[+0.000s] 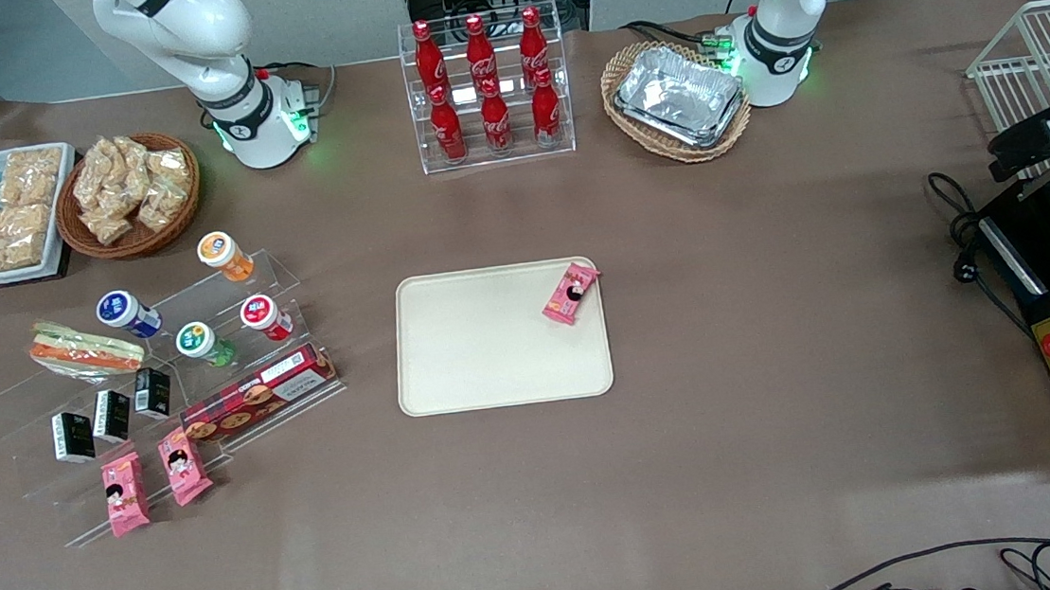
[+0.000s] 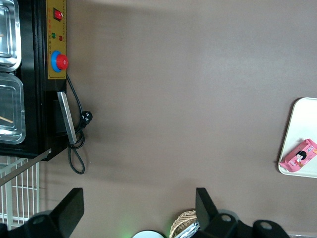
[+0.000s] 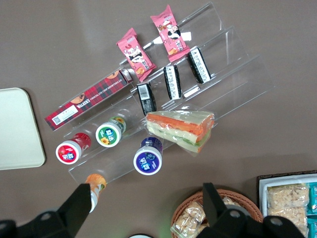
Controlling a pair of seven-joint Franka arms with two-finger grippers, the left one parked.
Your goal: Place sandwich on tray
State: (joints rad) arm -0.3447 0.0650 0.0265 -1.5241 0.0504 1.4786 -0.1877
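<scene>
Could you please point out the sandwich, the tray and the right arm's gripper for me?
sandwich (image 3: 181, 129): right wrist view, on its orange filling layer.
tray (image 1: 482, 346): front view, on its bare middle.
gripper (image 3: 146, 210): right wrist view, midway between its open fingertips, above the display stand.

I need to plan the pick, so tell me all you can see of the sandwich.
The sandwich is a clear-wrapped wedge: pale bread with orange and green filling layers. It lies on its side on the clear acrylic stepped rack, beside the blue-capped bottle, not on the tray. The claw hangs open above, touching nothing.
</scene>
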